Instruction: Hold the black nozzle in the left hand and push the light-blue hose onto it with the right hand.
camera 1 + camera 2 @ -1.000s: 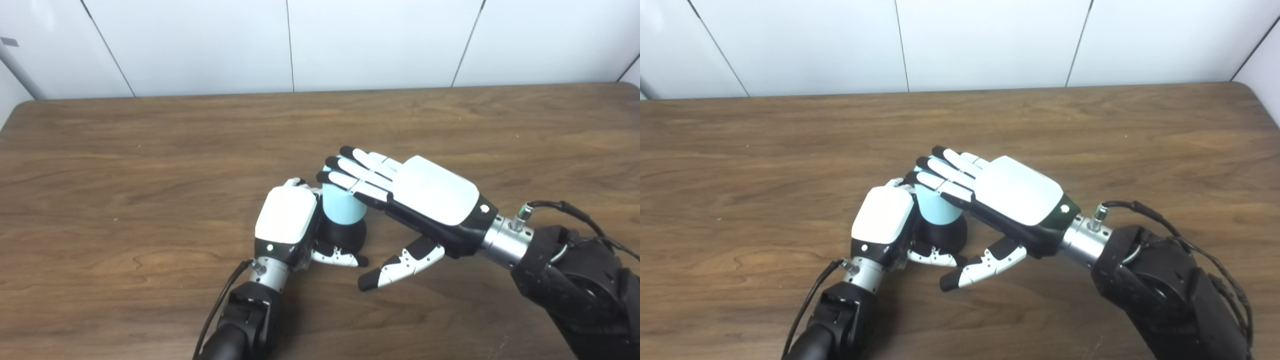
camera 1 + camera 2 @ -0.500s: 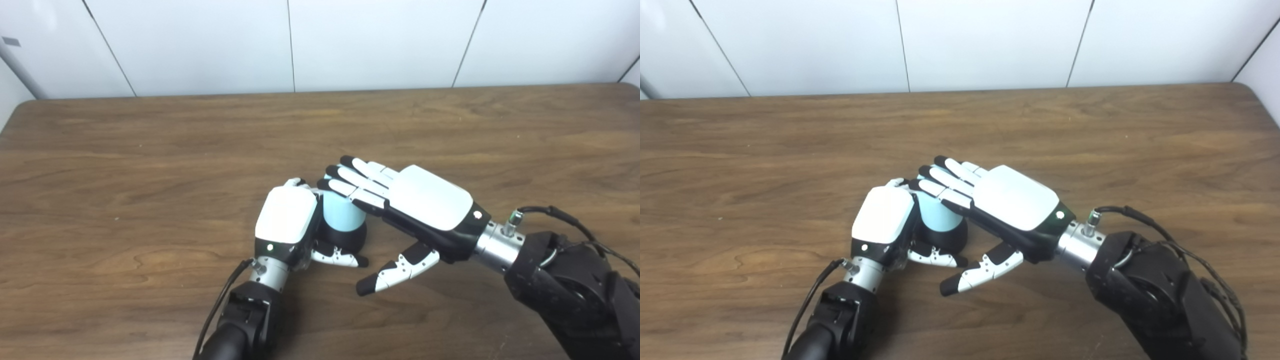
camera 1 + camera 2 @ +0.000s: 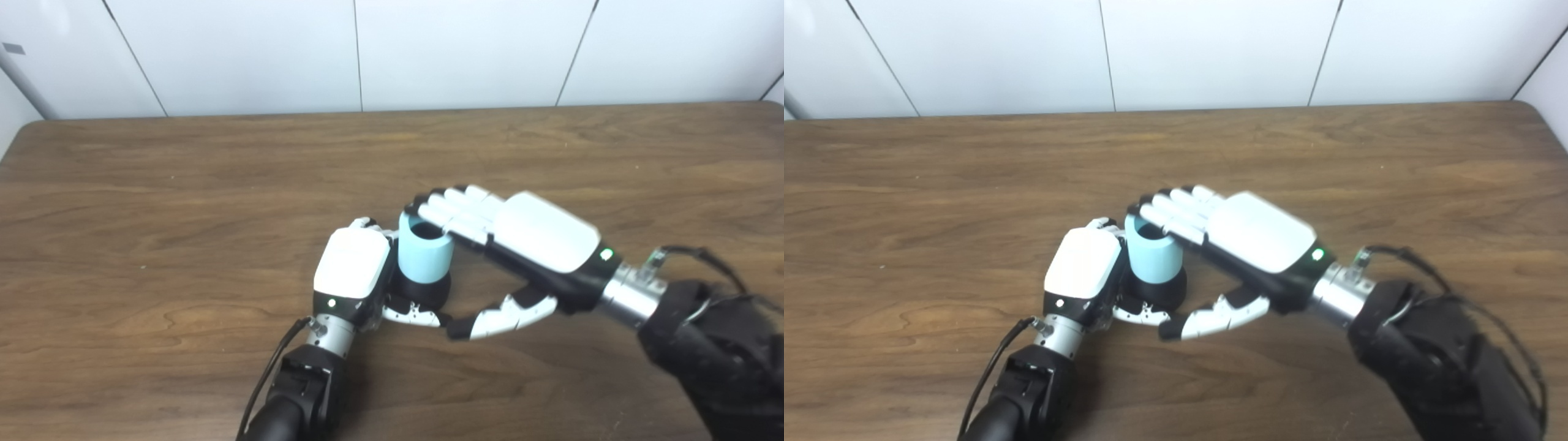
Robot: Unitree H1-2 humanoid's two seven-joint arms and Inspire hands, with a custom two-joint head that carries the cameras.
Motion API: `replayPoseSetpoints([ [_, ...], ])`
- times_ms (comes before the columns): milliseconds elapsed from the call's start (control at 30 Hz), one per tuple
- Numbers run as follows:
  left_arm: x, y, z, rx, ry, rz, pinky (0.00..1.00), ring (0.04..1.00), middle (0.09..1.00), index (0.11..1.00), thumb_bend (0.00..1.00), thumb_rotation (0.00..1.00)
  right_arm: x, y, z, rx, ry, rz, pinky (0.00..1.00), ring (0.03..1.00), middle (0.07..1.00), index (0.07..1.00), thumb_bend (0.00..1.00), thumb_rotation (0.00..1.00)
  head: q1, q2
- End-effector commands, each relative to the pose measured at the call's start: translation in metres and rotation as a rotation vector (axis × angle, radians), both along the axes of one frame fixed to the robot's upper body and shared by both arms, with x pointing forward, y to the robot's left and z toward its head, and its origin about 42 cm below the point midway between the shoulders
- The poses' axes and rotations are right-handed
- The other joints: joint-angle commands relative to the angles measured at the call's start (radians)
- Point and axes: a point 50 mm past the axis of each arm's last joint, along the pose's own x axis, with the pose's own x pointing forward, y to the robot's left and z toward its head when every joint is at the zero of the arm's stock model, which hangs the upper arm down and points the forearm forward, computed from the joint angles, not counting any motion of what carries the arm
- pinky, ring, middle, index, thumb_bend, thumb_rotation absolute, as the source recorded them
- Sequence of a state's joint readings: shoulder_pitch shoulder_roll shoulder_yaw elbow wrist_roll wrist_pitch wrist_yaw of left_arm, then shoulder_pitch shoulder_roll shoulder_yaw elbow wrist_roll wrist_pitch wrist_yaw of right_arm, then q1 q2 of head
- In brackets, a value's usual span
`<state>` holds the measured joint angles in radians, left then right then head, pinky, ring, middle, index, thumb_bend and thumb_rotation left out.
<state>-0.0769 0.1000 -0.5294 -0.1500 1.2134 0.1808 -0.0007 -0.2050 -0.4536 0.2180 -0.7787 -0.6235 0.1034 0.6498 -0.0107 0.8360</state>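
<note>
Both hands meet near the middle of your tabletop (image 3: pixel 184 184). Your left hand (image 3: pixel 352 269) is closed around the black nozzle (image 3: pixel 422 293), which stands upright on the wood just to the right of its palm; the thumb (image 3: pixel 411 315) curls along the front of the nozzle base. The light-blue hose (image 3: pixel 424 257) sits upright on top of the nozzle, with its dark opening facing up, and it touches the left hand on one side. Your right hand (image 3: pixel 539 236) holds nothing: the fingers (image 3: pixel 450 214) are bent downward and their tips rest on the far right part of the hose rim. Its thumb (image 3: pixel 502 315) points apart, low in front of the nozzle, close to the left thumb.
</note>
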Motion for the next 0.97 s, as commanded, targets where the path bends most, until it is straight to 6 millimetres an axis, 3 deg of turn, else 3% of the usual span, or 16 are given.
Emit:
replayPoseSetpoints([
  [0,-0.003,-0.002,-0.012,0.023,0.067,-0.012,0.81,0.608,0.476,0.494,0.53,0.00,-0.001,0.000,0.025,0.063,-0.091,0.019,1.00,1.000,1.000,0.981,0.56,0.99,-0.001,0.000],
  [100,-0.003,-0.003,-0.012,0.028,0.068,-0.010,0.81,0.609,0.473,0.495,0.53,0.00,0.001,-0.003,0.035,0.102,-0.103,0.010,0.99,1.000,1.000,0.977,0.55,0.99,0.001,-0.001],
  [167,-0.003,-0.002,-0.013,0.025,0.067,-0.009,0.80,0.606,0.463,0.498,0.53,0.00,0.002,-0.006,0.040,0.145,-0.101,-0.006,0.97,0.994,0.984,0.955,0.56,0.94,0.002,-0.001],
  [333,-0.002,-0.002,-0.014,0.033,0.074,-0.009,0.80,0.607,0.471,0.495,0.53,0.00,0.003,-0.012,0.040,0.256,-0.037,-0.053,0.96,0.996,0.985,0.951,0.57,0.92,-0.002,-0.002],
  [433,-0.002,-0.001,-0.014,0.037,0.073,-0.006,0.79,0.607,0.468,0.498,0.53,0.00,0.002,-0.015,0.029,0.290,0.027,-0.078,0.89,0.984,0.974,0.942,0.56,0.91,0.001,-0.002],
  [733,0.001,0.003,-0.011,0.042,0.068,-0.010,0.84,0.624,0.492,0.490,0.52,0.00,-0.005,-0.022,-0.005,0.356,0.165,-0.151,0.88,0.974,0.973,0.958,0.52,0.88,-0.005,0.000],
  [900,0.003,0.005,-0.008,0.046,0.042,-0.026,0.81,0.633,0.476,0.511,0.52,0.00,-0.005,-0.025,-0.017,0.454,0.174,-0.205,0.84,0.938,0.960,0.946,0.52,0.91,-0.003,0.003],
  [933,0.004,0.005,-0.008,0.043,0.030,-0.034,0.81,0.655,0.576,0.503,0.52,0.05,-0.005,-0.026,-0.020,0.477,0.186,-0.220,0.83,0.928,0.958,0.944,0.52,0.93,-0.003,0.003],
])
